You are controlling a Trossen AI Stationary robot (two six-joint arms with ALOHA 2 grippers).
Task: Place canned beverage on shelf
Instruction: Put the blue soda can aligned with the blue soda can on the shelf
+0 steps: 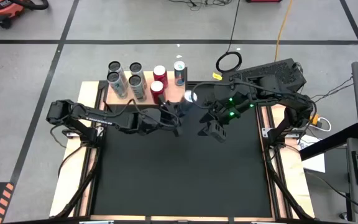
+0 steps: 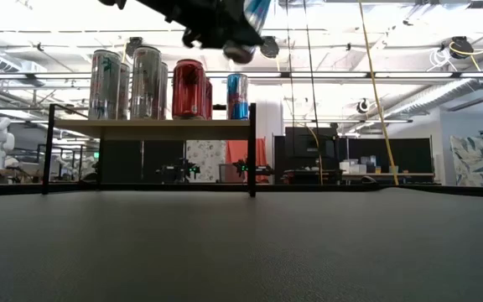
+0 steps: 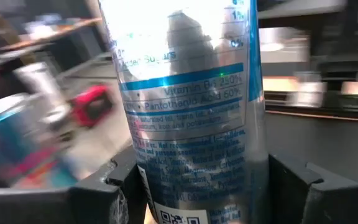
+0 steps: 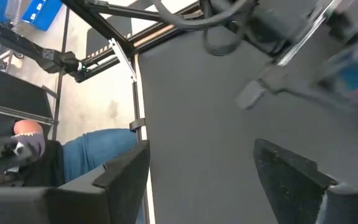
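High view: my left gripper (image 1: 180, 114) grips the can (image 1: 190, 97) beside the shelf (image 1: 174, 92) (carry step). Right gripper (image 1: 215, 130) hangs open, empty; next I lower the left gripper's can onto the shelf's free right end.

Held can (image 3: 191, 106) cropped top and bottom; blurred cans (image 3: 23, 134) beside it, labels unreadable.

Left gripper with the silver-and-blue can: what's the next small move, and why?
Probably carry it sideways over the light wooden shelf, then lower. The left gripper holds the silver-and-blue can above shelf height in the low view, off the right end, where bare wood remains beside the blue can.
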